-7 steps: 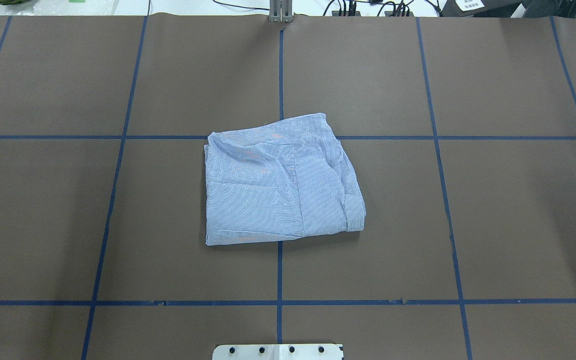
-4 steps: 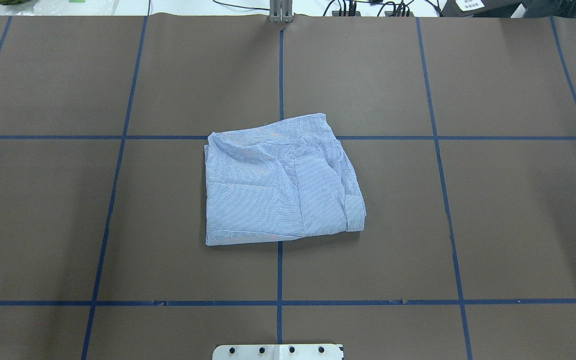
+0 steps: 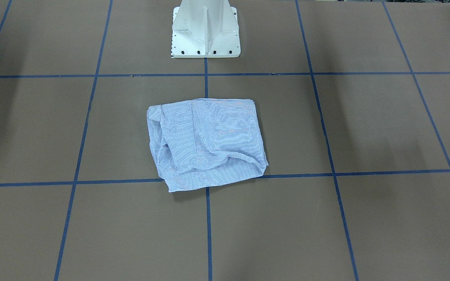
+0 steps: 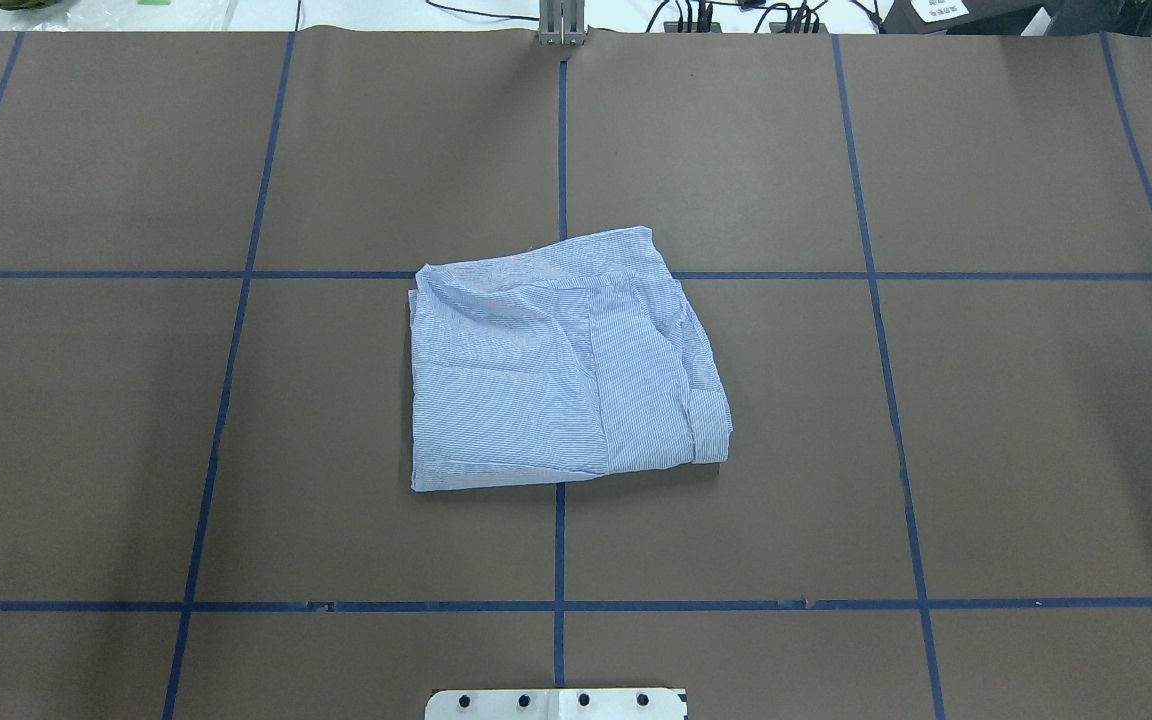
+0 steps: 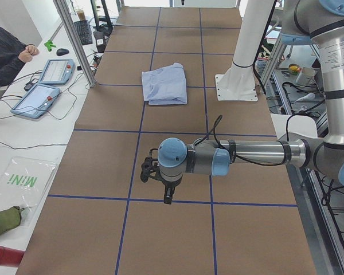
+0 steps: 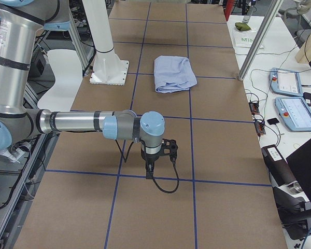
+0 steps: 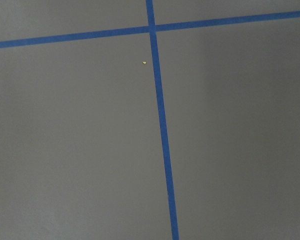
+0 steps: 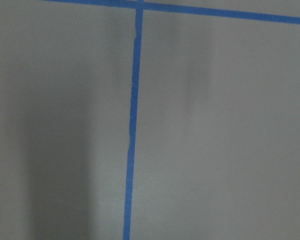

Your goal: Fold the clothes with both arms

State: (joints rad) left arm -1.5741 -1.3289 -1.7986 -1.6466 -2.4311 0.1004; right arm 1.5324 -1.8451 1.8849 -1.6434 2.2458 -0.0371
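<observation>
Silver tube, grey joints: left arm (image 5: pixel 246 153) stretched low over bare brown table (image 4: pixel 136 450), well out to the left of the white pedestal base (image 4: pixel 556 703) and far from the cloth. Left gripper (image 5: pixel 167 193) pointed down at nothing but blue tape (image 7: pixel 160 125); seen from the side camera only, so spread or pressed together, cannot tell. Nothing visibly held.

Straight out in front of the pedestal base, near it, astride the centre tape line: the shirt (image 4: pixel 561 365), light blue with fine white stripes, lying alone. Already gathered into a compact, roughly square packet of several layers. Sleeve and cuff laid along the right-hand side. Near edge fairly straight; far edge skewed, with a rumpled ridge at the far left corner. No collar or buttons showing.

Right of the pedestal base, mirror picture: right arm (image 6: pixel 78 123) low over bare table, well apart from the shirt. Right gripper (image 6: pixel 149 167) aimed down at tape; open or closed, cannot tell from the side camera.

Judgement: folding essentially done, both arms parked clear. Left, at most, squaring the far edge and pressing the packet flatter.
</observation>
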